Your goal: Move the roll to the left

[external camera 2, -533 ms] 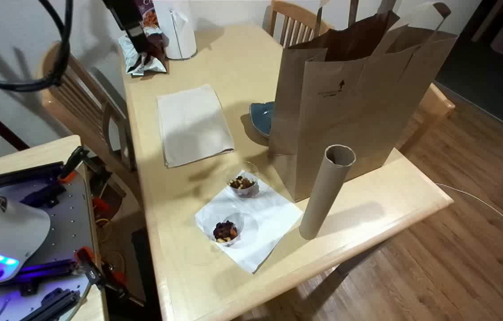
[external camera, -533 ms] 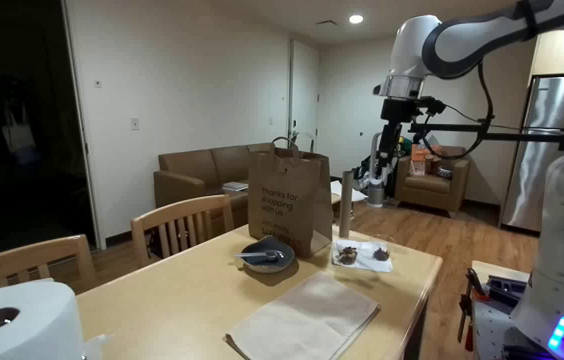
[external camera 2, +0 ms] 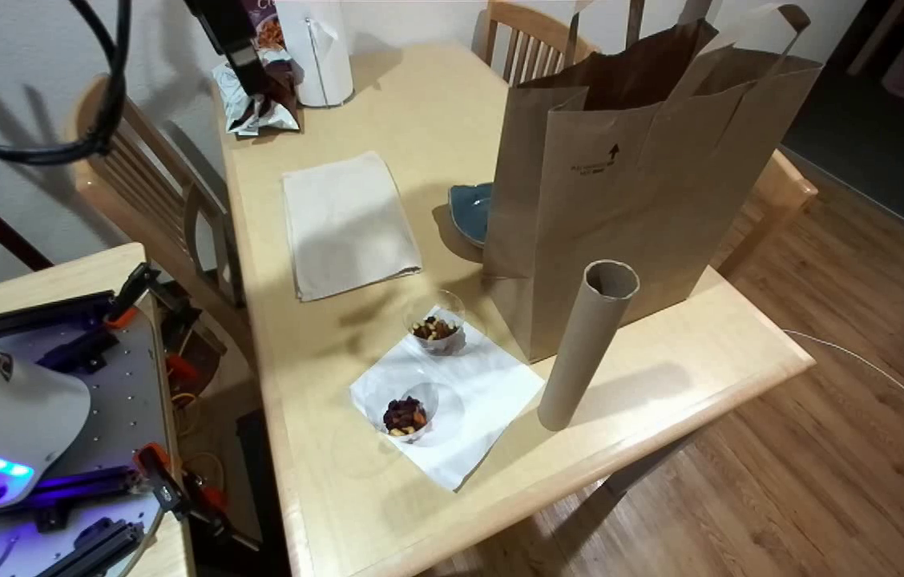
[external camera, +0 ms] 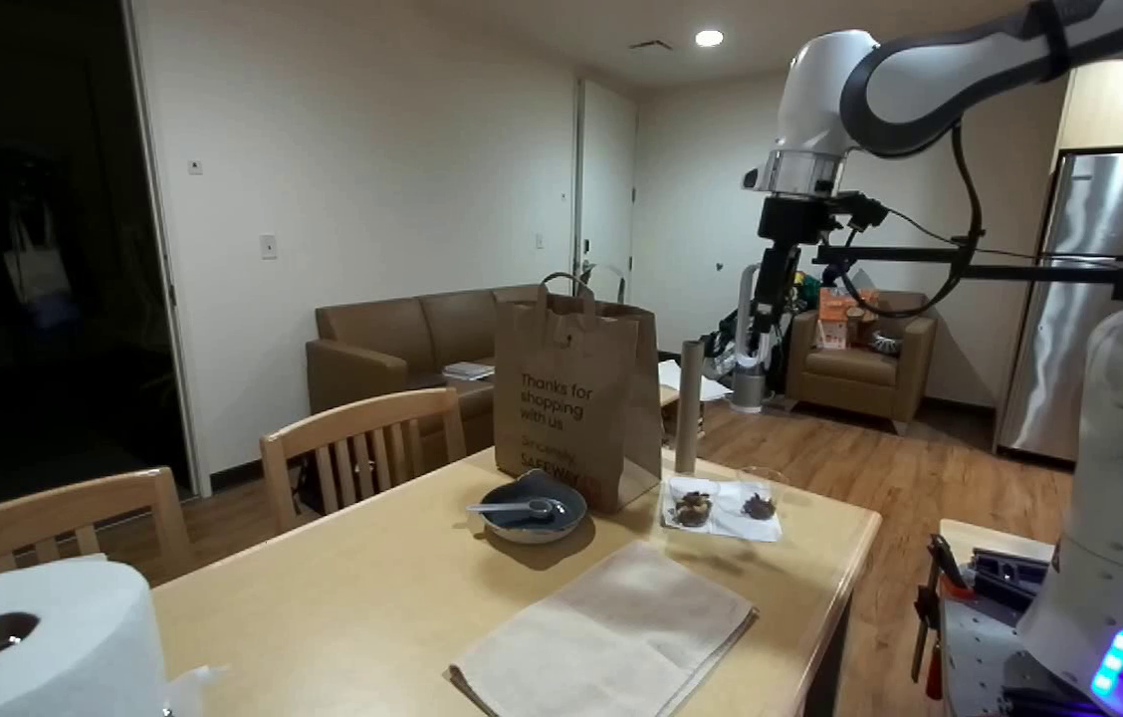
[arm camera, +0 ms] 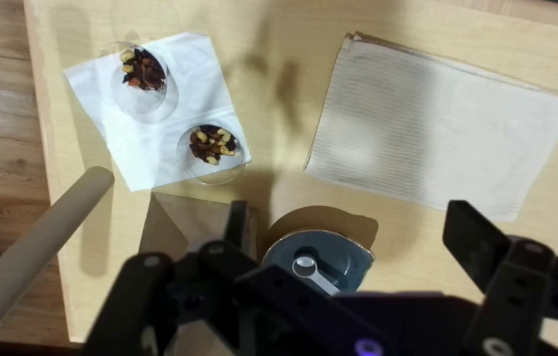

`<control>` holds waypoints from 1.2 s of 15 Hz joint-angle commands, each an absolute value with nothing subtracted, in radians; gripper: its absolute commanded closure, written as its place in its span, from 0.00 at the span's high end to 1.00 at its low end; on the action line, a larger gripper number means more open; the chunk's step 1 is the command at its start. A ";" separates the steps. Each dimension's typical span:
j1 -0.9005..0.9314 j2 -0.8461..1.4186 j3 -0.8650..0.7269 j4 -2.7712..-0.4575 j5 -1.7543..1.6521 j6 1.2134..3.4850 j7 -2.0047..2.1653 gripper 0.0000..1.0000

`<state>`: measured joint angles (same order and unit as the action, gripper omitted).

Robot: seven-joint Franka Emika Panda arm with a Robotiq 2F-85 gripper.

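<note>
Pale table (external camera 2: 420, 120), upright roll (external camera 2: 587, 349), paper bag (external camera 2: 620, 208), bowl (external camera 2: 470, 212), cloth (external camera 2: 349, 228), napkin (external camera 2: 492, 393)

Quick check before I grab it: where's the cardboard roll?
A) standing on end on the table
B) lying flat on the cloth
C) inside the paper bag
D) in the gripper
A: both exterior views show the cardboard roll upright, its foot on the table.

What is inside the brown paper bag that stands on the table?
In an exterior view, the open top of the brown paper bag shows only its upper inner walls. Its sides hide everything lower, so I cannot tell whether something lies inside.
</note>
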<state>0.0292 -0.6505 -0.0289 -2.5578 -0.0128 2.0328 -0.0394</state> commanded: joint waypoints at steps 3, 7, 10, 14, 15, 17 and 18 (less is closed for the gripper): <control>0.021 -0.647 -0.011 -2.556 -0.025 2.058 -0.041 1.00; -0.010 -0.617 -0.030 -2.477 -0.017 2.039 0.001 1.00; -0.044 -0.578 -0.091 -2.436 0.006 2.024 -0.009 1.00; -0.081 -0.499 -0.206 -2.387 0.083 1.941 -0.040 1.00; -0.081 -0.491 -0.228 -2.386 0.123 1.926 -0.041 1.00; -0.099 -0.525 -0.206 -2.421 0.092 1.957 -0.031 1.00; -0.100 -0.513 -0.214 -2.415 0.101 1.954 -0.032 1.00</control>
<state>-0.0696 -0.5170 -0.2404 -2.4175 0.0865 1.9580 -0.0193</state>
